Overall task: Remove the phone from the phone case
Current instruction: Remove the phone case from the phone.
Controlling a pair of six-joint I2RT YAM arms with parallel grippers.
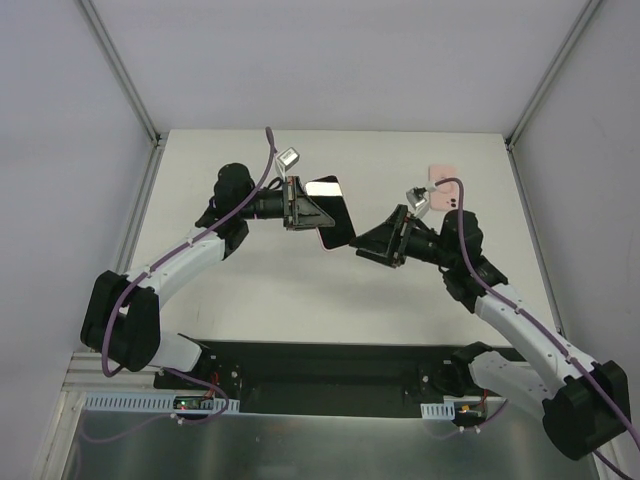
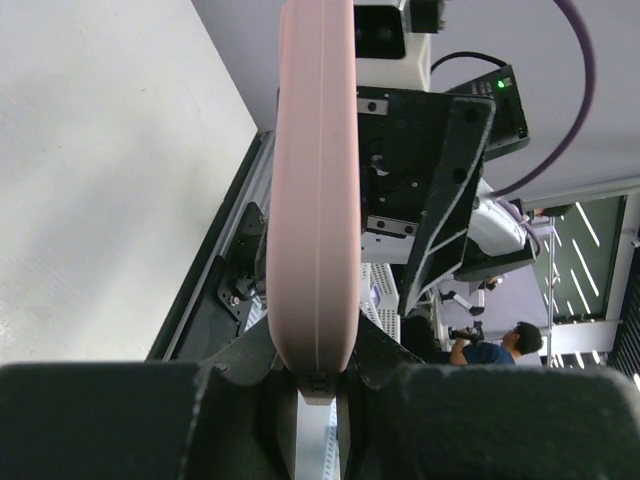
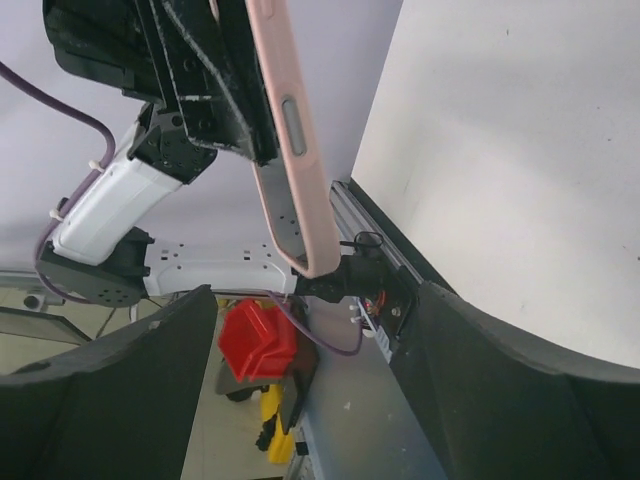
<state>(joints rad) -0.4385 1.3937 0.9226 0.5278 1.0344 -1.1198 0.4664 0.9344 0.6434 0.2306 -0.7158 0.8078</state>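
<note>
The phone (image 1: 333, 212), dark glossy screen up, sits inside the pink phone case (image 1: 322, 243) and is held in the air over the middle of the table. My left gripper (image 1: 303, 212) is shut on the case's left end. In the left wrist view the case (image 2: 315, 190) stands edge-on, pinched between my fingers (image 2: 318, 378). My right gripper (image 1: 366, 246) is open just right of the case's lower right corner, apart from it. In the right wrist view the pink case (image 3: 292, 150) with its side button hangs ahead of my open gripper (image 3: 315, 293), outside the jaws.
A second flat pink item (image 1: 443, 183) with a dark spot lies on the table (image 1: 250, 290) at the back right, partly hidden by my right wrist. Grey walls (image 1: 330, 60) enclose the back and sides. A black rail (image 1: 320, 365) holds the arm bases at the near edge.
</note>
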